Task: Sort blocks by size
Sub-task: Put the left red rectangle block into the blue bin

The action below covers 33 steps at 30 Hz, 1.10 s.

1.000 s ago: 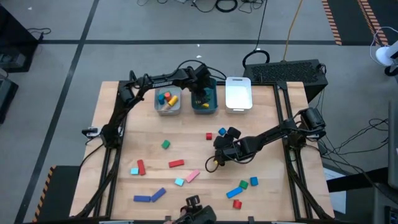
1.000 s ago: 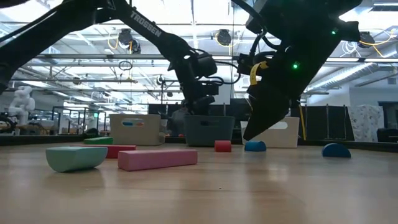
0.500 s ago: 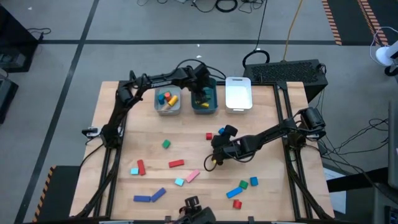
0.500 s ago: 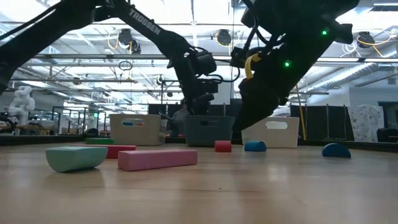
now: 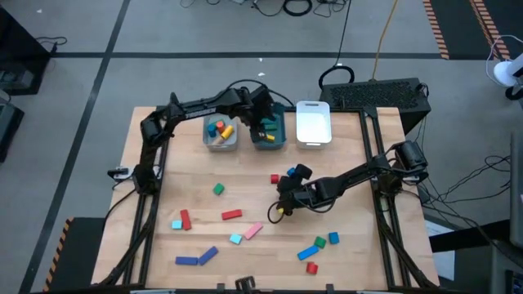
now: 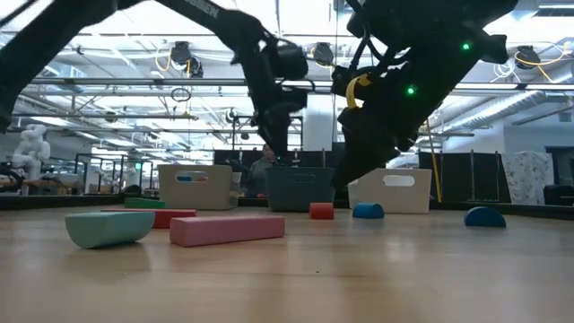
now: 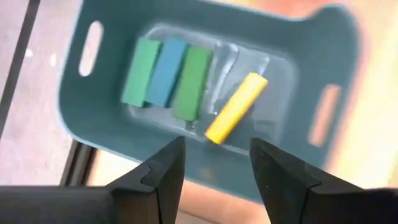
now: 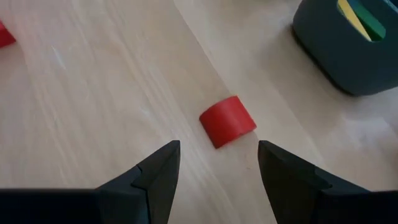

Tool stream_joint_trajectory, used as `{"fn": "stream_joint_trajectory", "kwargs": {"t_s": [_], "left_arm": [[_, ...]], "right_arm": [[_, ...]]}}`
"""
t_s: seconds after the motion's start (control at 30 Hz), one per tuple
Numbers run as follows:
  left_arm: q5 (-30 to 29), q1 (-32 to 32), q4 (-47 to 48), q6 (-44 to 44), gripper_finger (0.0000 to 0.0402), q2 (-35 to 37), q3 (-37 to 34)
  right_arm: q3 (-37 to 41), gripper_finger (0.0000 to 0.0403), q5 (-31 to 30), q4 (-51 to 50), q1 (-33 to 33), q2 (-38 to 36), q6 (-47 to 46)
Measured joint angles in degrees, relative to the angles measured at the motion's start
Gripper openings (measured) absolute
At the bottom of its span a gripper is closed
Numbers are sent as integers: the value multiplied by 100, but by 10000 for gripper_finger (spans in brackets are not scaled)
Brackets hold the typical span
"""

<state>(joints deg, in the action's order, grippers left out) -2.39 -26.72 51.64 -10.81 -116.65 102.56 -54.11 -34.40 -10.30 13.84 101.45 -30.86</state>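
Observation:
My left gripper [image 7: 217, 149] hangs open over the teal tray [image 5: 269, 137], nothing between its fingers. Lying flat on the tray's floor are two green blocks [image 7: 193, 82], a blue one [image 7: 166, 72] and a yellow one [image 7: 236, 107]. My right gripper [image 8: 219, 149] stands open near the table's middle, slanting down toward a small red block [image 8: 227, 121]. That block rests on the wood just ahead of the fingers, apart from them. Several more blocks lie loose on the near half, among them a pink bar [image 5: 252, 231] and a red bar [image 5: 232, 215].
A grey tray [image 5: 221, 135] holding a few blocks stands left of the teal one, a white tray [image 5: 313, 124] to its right. A blue block [image 5: 292, 172] sits close to my right gripper. Green, blue and red pieces [image 5: 319, 245] lie at the near right.
My left gripper has risen above the teal tray and drawn slightly toward the table's left, still open and holding nothing. My right gripper has kept its place near the small red block.

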Motion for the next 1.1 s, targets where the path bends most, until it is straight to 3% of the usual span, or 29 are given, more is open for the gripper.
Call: {"fn": "stream_joint_trajectory", "kwargs": {"t_s": [0.33, 0.6, 0.77, 1.1], "left_arm": [[-11, 753, -24, 309, 183, 1190, -922], [-495, 1634, -228, 1328, 183, 2600, -2676], [-683, 2391, -292, 2522, 183, 3327, -3726], [-459, 3914, 326, 3795, 183, 3622, -4505]], "right_arm": [[0, 201, 647, 650, 15, 0, 403], [0, 201, 1100, 1418, 14, 0, 650], [0, 201, 1076, 1488, 51, 0, 650], [0, 201, 1054, 1519, 53, 0, 672]]}}
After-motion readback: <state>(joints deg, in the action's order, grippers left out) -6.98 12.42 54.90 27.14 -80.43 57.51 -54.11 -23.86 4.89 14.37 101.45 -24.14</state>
